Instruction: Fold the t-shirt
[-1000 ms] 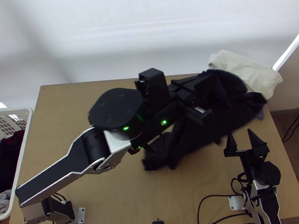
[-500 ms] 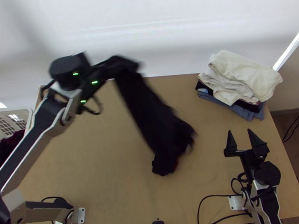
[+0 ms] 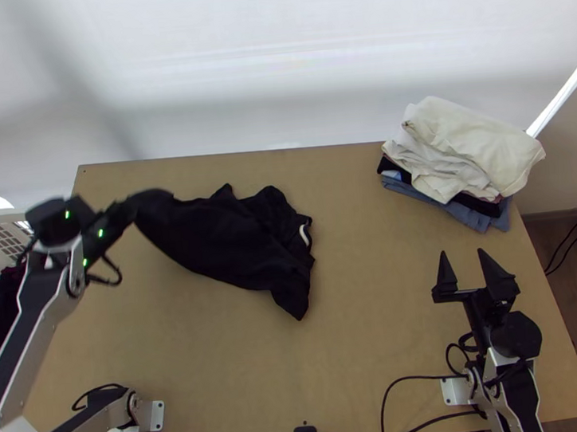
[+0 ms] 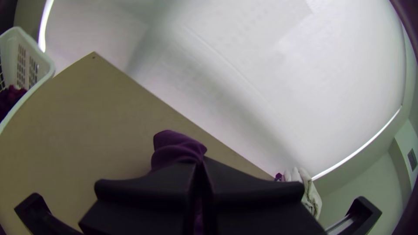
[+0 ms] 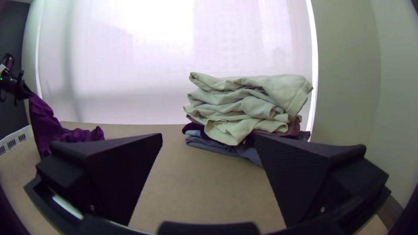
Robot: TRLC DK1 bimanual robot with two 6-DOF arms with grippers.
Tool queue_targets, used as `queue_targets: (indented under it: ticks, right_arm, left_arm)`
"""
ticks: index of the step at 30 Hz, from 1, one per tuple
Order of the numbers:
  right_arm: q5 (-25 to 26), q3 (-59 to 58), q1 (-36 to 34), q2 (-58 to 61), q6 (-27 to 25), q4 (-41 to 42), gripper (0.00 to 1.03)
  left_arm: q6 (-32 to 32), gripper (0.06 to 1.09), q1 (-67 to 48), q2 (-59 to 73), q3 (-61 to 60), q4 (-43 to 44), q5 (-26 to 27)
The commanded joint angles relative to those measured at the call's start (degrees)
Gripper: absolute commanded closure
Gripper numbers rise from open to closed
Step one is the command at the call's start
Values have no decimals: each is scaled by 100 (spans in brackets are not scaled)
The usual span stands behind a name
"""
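the left hand (image 3: 132, 203), near the basket (image 4: 48, 72), is closed on one end of the dark t-shirt (image 3: 235, 244) and holds it raised; the rest slopes away from the basket and lies bunched on the tabletop (image 3: 363, 354). the right hand (image 3: 463, 255), well apart from the basket, is wide open and empty. with just one end gripped, a hard pull could twist the cloth or slip it loose. drawn farther basketward, it might snag on the rim. folding over these creases would likely trap them and leave the shape crooked.
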Motion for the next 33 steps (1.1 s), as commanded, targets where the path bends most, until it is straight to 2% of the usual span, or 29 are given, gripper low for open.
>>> queue_targets:
  ticks: [1, 6, 15, 21, 30, 33]
  right_arm:
    - [49, -47, -38, -12, 5, -71, 4]
    - [49, -47, -38, -12, 5, -71, 4]
    - [49, -47, -38, -12, 5, -71, 4]
    - [49, -47, -38, -12, 5, -71, 4]
    - [49, -47, -38, -12, 5, -71, 4]
    - [49, -47, -38, -12, 5, -71, 4]
  left_arm:
    - [169, 105, 406, -402, -537, 153, 128]
    - [538, 105, 1338, -323, -888, 161, 295]
    - [1645, 105, 2199, -288, -1240, -32, 260]
    - [1839, 105, 2322, -94, -1293, -384, 207]
    - [2181, 105, 1970, 328, -1275, -577, -549]
    - [2181, 105, 1935, 292, -1231, -709, -654]
